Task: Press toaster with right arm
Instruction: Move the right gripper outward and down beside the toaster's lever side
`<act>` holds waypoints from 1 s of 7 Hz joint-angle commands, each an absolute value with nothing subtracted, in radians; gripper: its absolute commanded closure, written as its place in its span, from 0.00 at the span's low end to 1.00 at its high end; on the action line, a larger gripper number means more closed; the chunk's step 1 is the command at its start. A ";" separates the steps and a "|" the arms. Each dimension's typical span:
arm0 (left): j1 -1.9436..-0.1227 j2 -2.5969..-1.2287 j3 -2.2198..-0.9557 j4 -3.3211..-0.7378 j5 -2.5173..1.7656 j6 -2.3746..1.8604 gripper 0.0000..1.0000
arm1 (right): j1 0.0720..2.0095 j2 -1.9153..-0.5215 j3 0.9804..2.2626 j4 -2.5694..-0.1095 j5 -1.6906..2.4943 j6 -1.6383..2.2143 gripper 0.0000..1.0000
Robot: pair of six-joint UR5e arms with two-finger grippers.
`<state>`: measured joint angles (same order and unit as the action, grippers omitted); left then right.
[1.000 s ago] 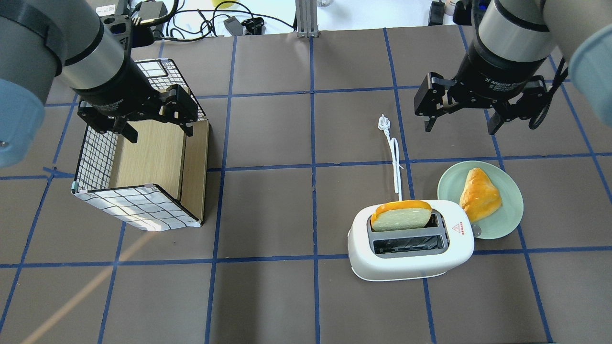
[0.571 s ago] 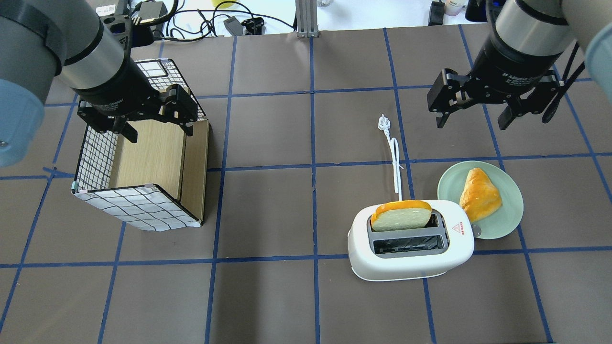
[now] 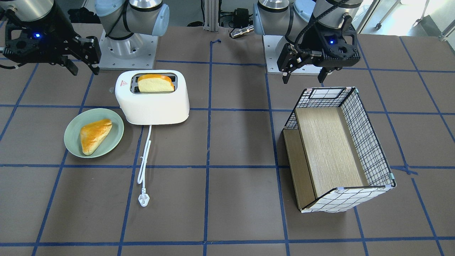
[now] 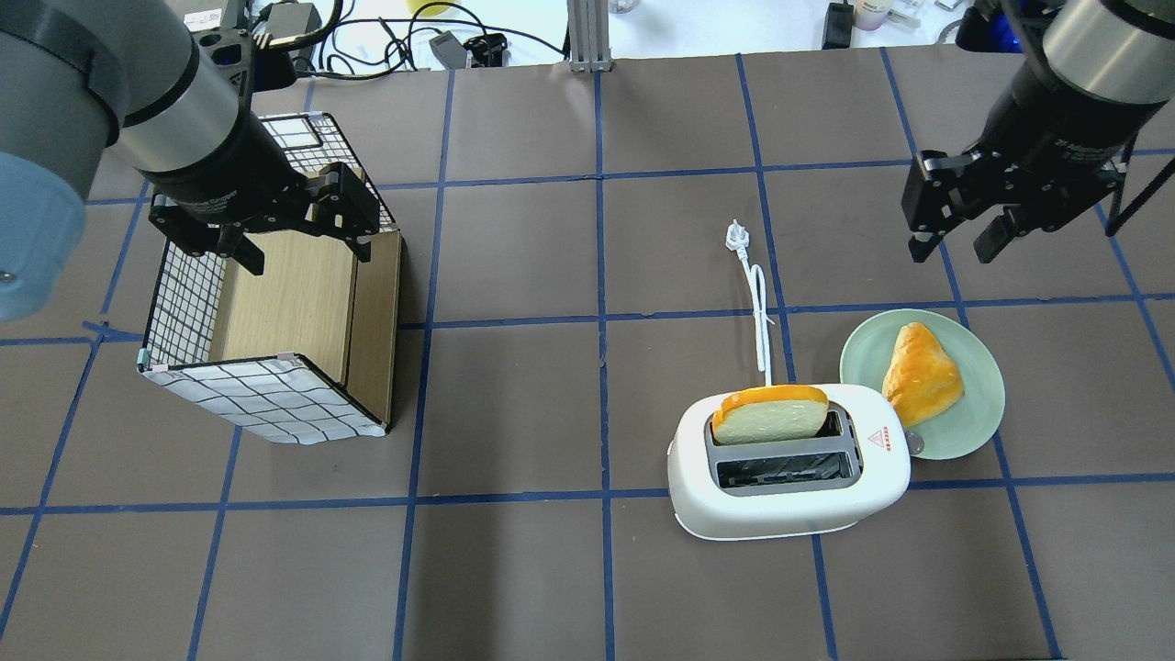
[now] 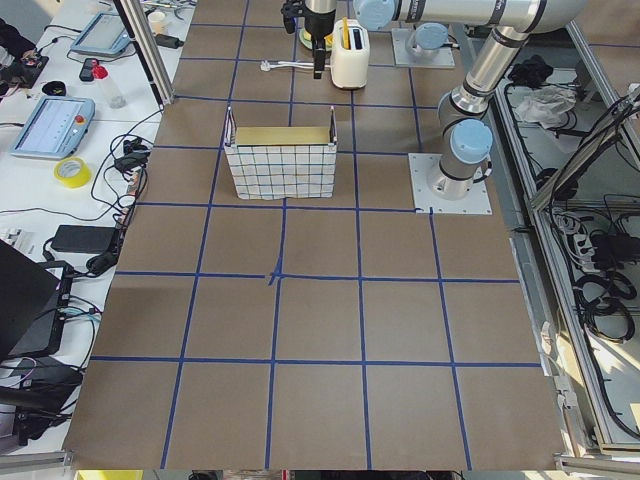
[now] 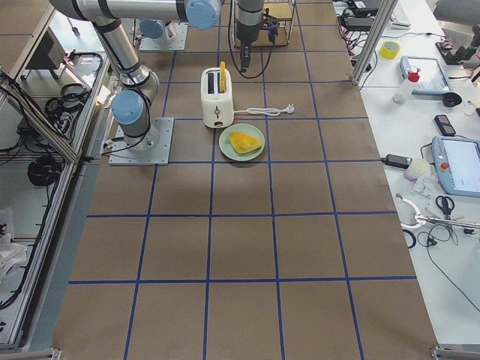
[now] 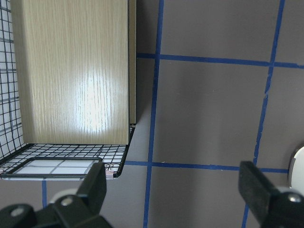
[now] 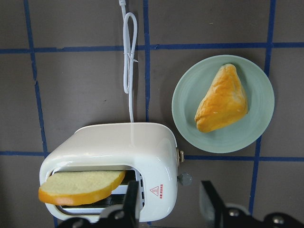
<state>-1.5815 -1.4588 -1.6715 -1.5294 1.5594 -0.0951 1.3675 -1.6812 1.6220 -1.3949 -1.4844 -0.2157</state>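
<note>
Brown blue-gridded table holds the toaster; left tool and right tool both hang released.

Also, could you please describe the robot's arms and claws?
The left arm and right arm are silver with pale blue caps. The left claw and right claw are black, blue-lit. The left has a ribbed black hose, the right a thin cable loop.

A pale green round ceramic plate lies on the brown table marked with blue tape lines, and a golden triangular pastry rests on it. Well apart stands a black wire-grid basket with white checked lining and pale wooden boards inside
</note>
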 commanded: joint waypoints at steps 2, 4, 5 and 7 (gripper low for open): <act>-1.582 -1.459 -1.671 -1.529 1.560 -0.095 0.00 | 1.148 -1.680 1.676 -1.301 -1.315 -0.458 1.00; -1.582 -1.459 -1.672 -1.529 1.560 -0.095 0.00 | 1.044 -1.680 1.782 -1.299 -1.229 -0.601 1.00; -1.582 -1.459 -1.672 -1.529 1.560 -0.095 0.00 | 1.014 -1.680 1.827 -1.298 -1.201 -0.615 1.00; -1.582 -1.459 -1.671 -1.529 1.560 -0.095 0.00 | 0.974 -1.680 1.911 -1.272 -1.187 -0.718 1.00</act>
<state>-1.5815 -1.4588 -1.6718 -1.5294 1.5600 -0.0951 1.0074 -1.6797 1.8575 -1.2891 -1.2003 -0.6717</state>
